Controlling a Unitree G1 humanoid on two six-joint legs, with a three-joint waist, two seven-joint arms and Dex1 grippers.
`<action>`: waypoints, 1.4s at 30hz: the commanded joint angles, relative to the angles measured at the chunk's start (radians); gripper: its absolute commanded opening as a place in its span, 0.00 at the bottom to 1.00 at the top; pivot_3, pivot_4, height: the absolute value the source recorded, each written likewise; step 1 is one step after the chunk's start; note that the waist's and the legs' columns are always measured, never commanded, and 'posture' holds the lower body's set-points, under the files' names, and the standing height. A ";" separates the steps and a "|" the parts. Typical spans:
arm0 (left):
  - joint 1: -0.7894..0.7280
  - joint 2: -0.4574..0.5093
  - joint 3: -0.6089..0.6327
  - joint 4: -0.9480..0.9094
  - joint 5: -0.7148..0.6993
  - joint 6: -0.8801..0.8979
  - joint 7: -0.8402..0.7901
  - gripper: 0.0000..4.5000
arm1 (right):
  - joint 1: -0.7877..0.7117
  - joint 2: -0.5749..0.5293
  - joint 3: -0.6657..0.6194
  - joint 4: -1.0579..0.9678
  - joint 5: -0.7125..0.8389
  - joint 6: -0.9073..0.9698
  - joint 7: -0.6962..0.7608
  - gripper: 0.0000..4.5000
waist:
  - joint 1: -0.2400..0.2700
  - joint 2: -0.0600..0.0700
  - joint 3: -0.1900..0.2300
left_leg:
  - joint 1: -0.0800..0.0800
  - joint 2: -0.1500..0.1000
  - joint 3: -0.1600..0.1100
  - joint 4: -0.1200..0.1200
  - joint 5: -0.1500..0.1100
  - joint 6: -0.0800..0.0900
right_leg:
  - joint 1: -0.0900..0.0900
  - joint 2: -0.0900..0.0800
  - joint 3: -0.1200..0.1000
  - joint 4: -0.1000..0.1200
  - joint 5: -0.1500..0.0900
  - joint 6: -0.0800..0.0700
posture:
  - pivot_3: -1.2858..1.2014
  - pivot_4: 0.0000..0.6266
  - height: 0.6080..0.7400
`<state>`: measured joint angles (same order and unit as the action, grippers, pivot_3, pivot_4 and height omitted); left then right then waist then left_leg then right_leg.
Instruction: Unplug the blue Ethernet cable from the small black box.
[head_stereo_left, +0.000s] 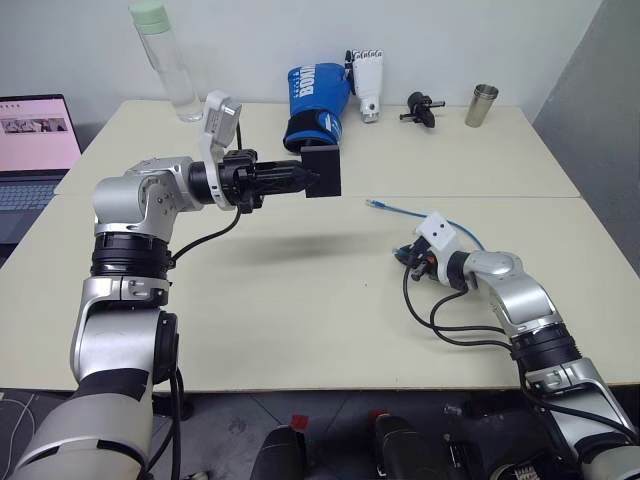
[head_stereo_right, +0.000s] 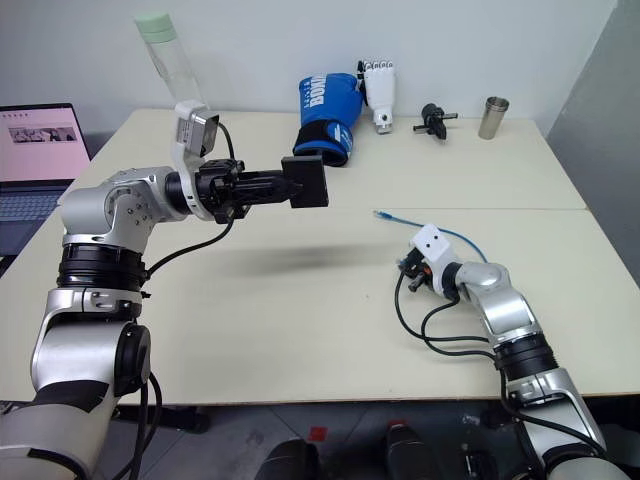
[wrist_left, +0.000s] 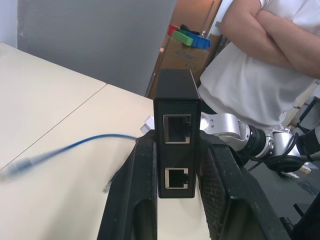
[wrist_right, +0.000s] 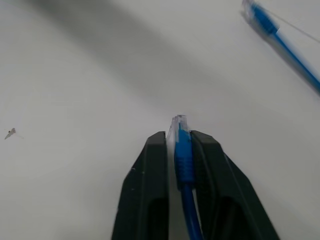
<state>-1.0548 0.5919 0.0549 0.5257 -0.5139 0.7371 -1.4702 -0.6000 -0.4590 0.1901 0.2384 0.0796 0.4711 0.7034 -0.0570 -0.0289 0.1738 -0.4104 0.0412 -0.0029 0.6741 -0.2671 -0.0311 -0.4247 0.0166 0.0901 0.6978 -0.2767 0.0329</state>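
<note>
Already unplugged, the blue Ethernet cable (wrist_right: 183, 150) has one clear plug clamped between the right gripper (wrist_right: 178, 142) jaws low over the table (head_stereo_left: 300, 290), well apart from the small black box (wrist_left: 176, 135), which the left gripper (wrist_left: 175, 150) clamps aloft.

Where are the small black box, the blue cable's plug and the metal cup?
small black box (wrist_left: 176, 150): left wrist view, its port face.
blue Ethernet cable (wrist_right: 183, 150): right wrist view, plug boot between the fingers.
metal cup (head_stereo_left: 481, 105): left eye view, its side.

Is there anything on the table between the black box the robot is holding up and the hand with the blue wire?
Yes. In the left eye view, the cable's other end lies on the table between the small black box and the right gripper holding the blue Ethernet cable.
</note>
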 joint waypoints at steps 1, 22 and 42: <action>-0.024 0.005 0.017 -0.025 -0.023 0.004 0.002 0.17 | 0.000 -0.003 -0.034 -0.047 0.020 0.009 0.011 0.37 | 0.000 0.000 0.000 | 0.000 0.000 0.000 0.000 0.000 0.000 | 0.000 0.000 0.000 0.000 0.000 0.000 | 0.52 0.24 1.00; 0.071 0.071 0.056 -0.089 -0.018 -0.013 0.064 0.17 | -0.276 -0.063 -0.560 -0.542 0.796 0.915 0.042 0.98 | 0.004 0.001 0.001 | -0.004 0.000 -0.013 0.002 0.000 0.000 | 0.001 0.000 -0.008 0.000 0.000 0.000 | 0.52 0.24 1.00; 0.244 -0.244 0.052 0.301 0.457 -0.788 1.160 0.17 | -0.041 -0.083 -0.264 -0.732 0.615 0.499 -0.048 0.98 | 0.031 0.002 -0.001 | -0.009 -0.003 -0.022 0.005 0.000 0.000 | 0.004 -0.004 -0.020 -0.001 0.000 -0.002 | 0.52 0.24 1.00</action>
<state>-0.7833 0.3544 0.0980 0.8125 -0.0650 0.0171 -0.3413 -0.6372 -0.5329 -0.0642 -0.4701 0.6888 0.9995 0.6533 -0.0259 -0.0268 0.1727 -0.4195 0.0379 -0.0246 0.6791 -0.2672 -0.0306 -0.4209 0.0122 0.0701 0.6970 -0.2770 0.0313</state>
